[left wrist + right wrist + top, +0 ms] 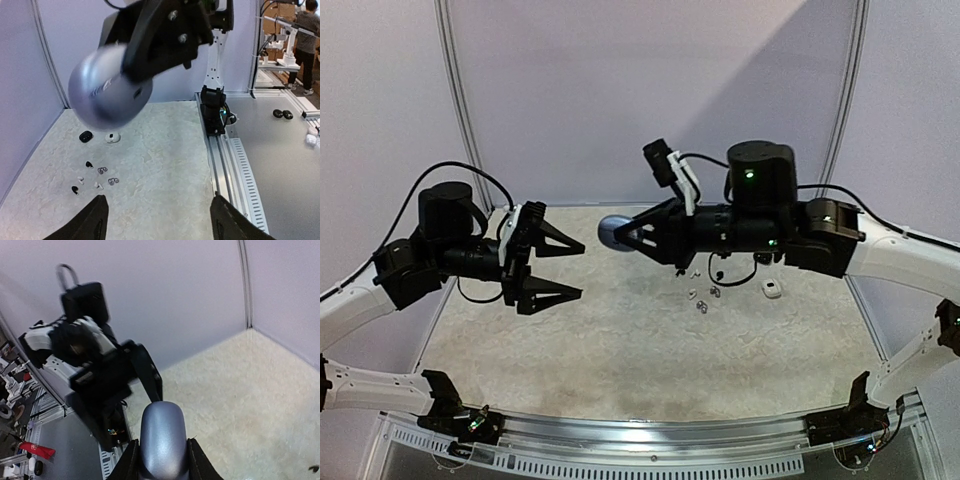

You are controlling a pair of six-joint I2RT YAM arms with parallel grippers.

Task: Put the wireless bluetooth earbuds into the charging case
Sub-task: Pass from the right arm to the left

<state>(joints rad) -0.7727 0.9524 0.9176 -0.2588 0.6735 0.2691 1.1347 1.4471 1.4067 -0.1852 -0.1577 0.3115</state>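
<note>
The earbuds (102, 170) lie loose on the table (620, 340), a small scatter of black, white and silvery pieces close together below the right arm; none of them is in a case. The charging case (611, 231), a bluish-grey pebble, is up in the air above the table, well apart from them, pinched between the two fingers of the right gripper (625, 238). The right wrist view shows the fingers pressed against its two flanks with the rounded end sticking out forward. It looks closed, though the left wrist view is blurred and no seam can be made out. The left gripper (580, 271) faces it from just beside, its fingers spread wide and holding nothing. The step looks like a two-handed one: the left gripper either takes the case or works its lid open while the right one holds it. To do it well, the left fingers should come in around the free end, square to it, and close only once that end sits between them. The right grip should not loosen until the left has hold, since a smooth, rounded shell will slip easily. A black case (85, 136) and a white case (112, 137) rest on the table beyond the earbuds.
</note>
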